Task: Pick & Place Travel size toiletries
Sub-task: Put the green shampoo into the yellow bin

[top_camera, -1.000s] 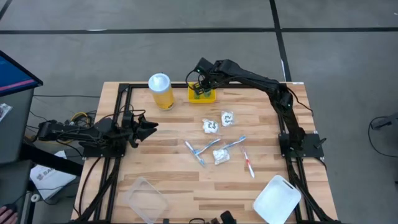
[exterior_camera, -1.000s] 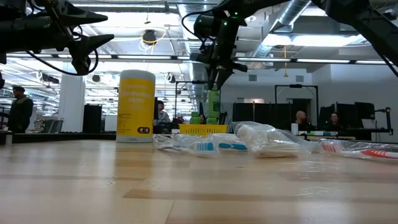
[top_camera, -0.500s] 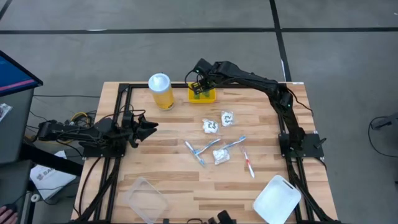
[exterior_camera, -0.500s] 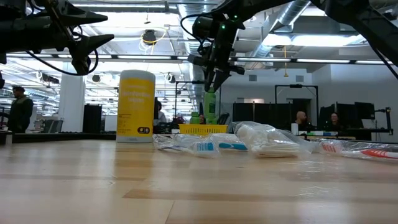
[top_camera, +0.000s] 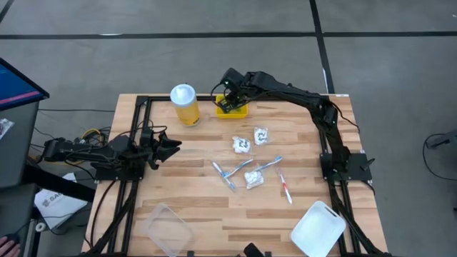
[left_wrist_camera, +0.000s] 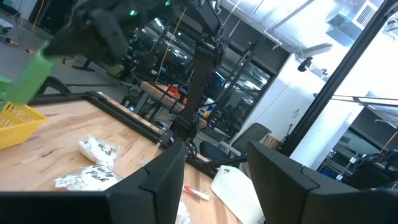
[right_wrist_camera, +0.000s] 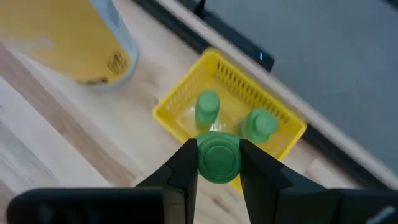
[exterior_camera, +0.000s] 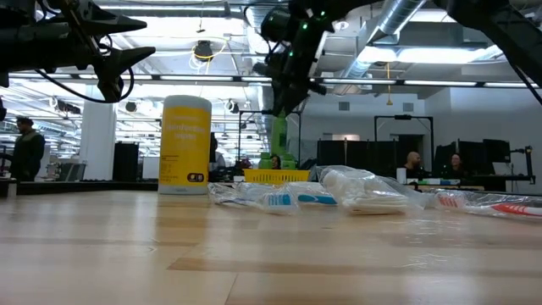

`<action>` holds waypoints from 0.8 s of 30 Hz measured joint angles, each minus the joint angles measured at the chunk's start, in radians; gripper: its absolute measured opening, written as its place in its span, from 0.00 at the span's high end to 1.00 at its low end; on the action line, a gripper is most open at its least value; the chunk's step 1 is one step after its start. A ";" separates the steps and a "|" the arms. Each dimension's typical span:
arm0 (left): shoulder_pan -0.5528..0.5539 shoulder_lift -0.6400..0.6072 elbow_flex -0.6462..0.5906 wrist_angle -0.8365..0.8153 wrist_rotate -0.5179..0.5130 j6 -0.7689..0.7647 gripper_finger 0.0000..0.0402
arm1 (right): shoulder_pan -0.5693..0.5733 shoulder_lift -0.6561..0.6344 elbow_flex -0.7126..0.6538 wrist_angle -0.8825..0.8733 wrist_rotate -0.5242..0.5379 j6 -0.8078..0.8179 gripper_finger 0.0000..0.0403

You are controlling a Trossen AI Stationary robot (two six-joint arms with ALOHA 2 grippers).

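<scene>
A pale wooden table (top_camera: 200, 207) (workshop beyond) sits under the right gripper (right_wrist_camera: 217, 163), jaws pinching a green bottle (right_wrist_camera: 218, 158).

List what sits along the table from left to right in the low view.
Yellow jar → yellow tray → blue-white brush → white packets → red-white brush.
</scene>
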State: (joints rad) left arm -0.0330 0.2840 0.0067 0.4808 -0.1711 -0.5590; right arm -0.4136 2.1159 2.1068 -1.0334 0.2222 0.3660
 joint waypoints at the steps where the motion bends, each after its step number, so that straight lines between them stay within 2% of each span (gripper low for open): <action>1: 0.000 0.000 0.000 0.000 0.000 0.000 0.57 | 0.002 -0.010 0.002 0.003 0.000 -0.011 0.80; 11: 0.000 0.000 0.000 0.000 0.000 0.000 0.57 | 0.005 -0.141 -0.024 -0.087 -0.013 -0.115 0.80; 15: 0.000 0.000 0.000 0.000 0.000 0.000 0.57 | 0.006 -0.276 -0.219 0.013 -0.021 -0.110 0.80; 19: 0.000 0.000 0.000 0.000 0.000 0.000 0.57 | -0.005 -0.406 -0.420 0.215 -0.045 -0.070 0.80; 21: 0.000 0.000 0.000 0.000 0.000 0.000 0.57 | -0.018 -0.426 -0.462 0.285 -0.045 -0.024 0.79; 24: 0.000 0.000 0.000 0.000 0.000 0.000 0.57 | -0.032 -0.406 -0.465 0.294 -0.041 0.015 0.79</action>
State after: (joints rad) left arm -0.0333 0.2840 0.0067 0.4808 -0.1707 -0.5588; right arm -0.4455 1.7103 1.6417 -0.7398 0.1813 0.3814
